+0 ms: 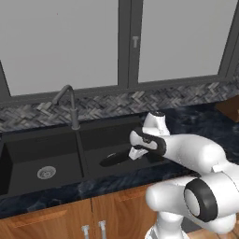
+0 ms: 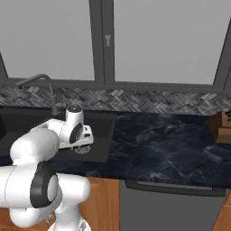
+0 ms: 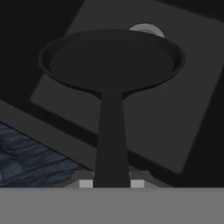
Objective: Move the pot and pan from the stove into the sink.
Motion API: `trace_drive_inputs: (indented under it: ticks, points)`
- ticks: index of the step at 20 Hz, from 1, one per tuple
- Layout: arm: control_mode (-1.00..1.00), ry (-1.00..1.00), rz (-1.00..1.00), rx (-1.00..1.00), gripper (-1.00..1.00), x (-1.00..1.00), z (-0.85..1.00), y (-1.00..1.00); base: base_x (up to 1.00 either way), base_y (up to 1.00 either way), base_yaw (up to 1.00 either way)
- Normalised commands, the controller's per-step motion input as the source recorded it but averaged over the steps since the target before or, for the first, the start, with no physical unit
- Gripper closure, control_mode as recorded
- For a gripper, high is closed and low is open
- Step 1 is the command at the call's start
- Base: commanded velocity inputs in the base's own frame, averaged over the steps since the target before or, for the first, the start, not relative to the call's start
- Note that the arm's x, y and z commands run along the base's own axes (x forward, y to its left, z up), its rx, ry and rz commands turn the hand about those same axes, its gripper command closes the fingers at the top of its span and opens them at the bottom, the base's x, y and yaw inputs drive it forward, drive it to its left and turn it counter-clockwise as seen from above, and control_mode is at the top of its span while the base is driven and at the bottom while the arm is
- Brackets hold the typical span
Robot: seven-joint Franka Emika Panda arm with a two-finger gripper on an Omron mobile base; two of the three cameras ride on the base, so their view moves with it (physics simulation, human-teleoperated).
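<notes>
Over the right basin of the sink (image 1: 60, 144), held tilted: pan (image 1: 114, 159), flat, shallow, round, matte black, with one long straight handle running back to the claw (image 1: 136, 154). Clamped shut on the end of that handle, as seen from the hand view, where the pan (image 3: 111, 61) spreads as a dark disc with a low raised rim and the handle widens toward the two finger tips (image 3: 86, 183). Just past the far rim of the pan, a sliver of round silver-grey drain (image 3: 146, 29) on the basin floor. Whether the pan touches the basin floor: cannot tell.

Black, rectangular, double-basin sink, smooth and dull, sunk into a dark blue-black marbled counter (image 2: 167, 144) with a glossy veined surface. Left basin with a round metal drain strainer (image 1: 46, 172). Behind the divider, a curved grey metal faucet (image 1: 70, 105), slim, gooseneck-shaped. Along the wall, a backsplash (image 2: 149, 101) of small grey herringbone tiles, rough-looking against the plain pale window panes (image 1: 60, 42) and dark frame above. Below the counter, warm brown wooden cabinet doors (image 1: 51, 224) with short metal handles. Smooth white rounded arm (image 1: 196, 154) with dark joints, bent low toward the sink.
</notes>
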Motion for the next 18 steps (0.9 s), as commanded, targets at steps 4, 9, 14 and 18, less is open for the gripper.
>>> trace_drive_inputs:
  ticks: [4, 9, 14, 18]
  points:
    - [-1.0, 0.02, -0.02, -0.05, 1.0, 0.52, -0.25, 0.0, 0.0, 0.0, 0.0]
    - [-1.0, 0.02, -0.01, -0.09, 1.0, 0.47, -0.43, 0.01, 0.0, 0.0, 0.0]
    - [-1.0, 0.0, 0.0, -0.09, 1.0, 0.38, -0.5, 0.01, 0.0, 0.0, 0.0]
    - [-1.0, 0.0, 0.0, -0.04, 1.0, 0.22, -0.27, 0.0, 0.0, 0.0, 0.0]
